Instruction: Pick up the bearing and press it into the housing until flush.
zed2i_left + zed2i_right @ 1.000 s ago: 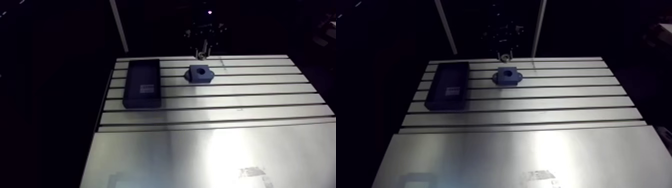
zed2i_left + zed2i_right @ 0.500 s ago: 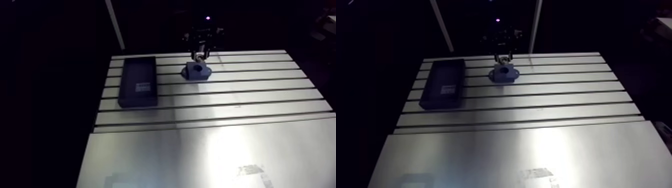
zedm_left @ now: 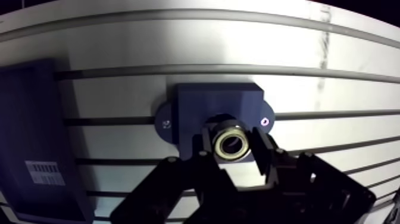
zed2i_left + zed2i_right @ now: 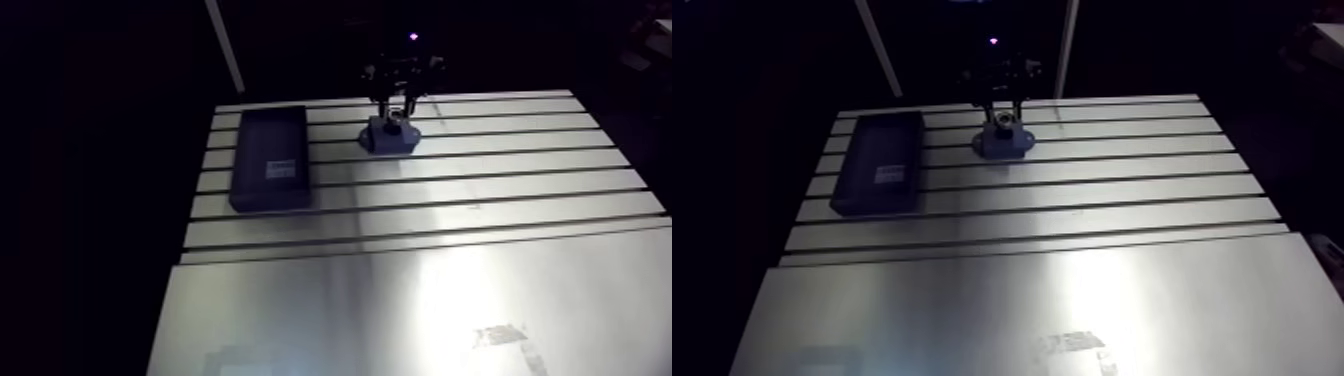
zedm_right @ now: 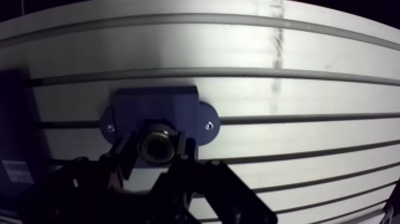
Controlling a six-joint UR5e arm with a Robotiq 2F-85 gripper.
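Note:
In the wrist view a small metal ring bearing (image 3: 231, 144) is pinched between the two dark fingers of my gripper (image 3: 232, 145), which is shut on it. Right under it lies the dark blue housing (image 3: 196, 110), a block with two screwed ears, and the bearing hangs over its round bore, hiding most of the hole. I cannot tell whether the bearing touches the bore. In the arm view the gripper (image 4: 399, 108) stands over the housing (image 4: 392, 138) near the table's far edge.
A flat dark blue tray (image 4: 270, 158) with a white label lies on the slotted aluminium table (image 4: 420, 230) to the left of the housing. A smooth metal plate (image 4: 400, 310) covers the near half of the table.
The gripper with the bearing has come forward and down from behind the housing to stand right over its bore. The arm camera has shifted too.

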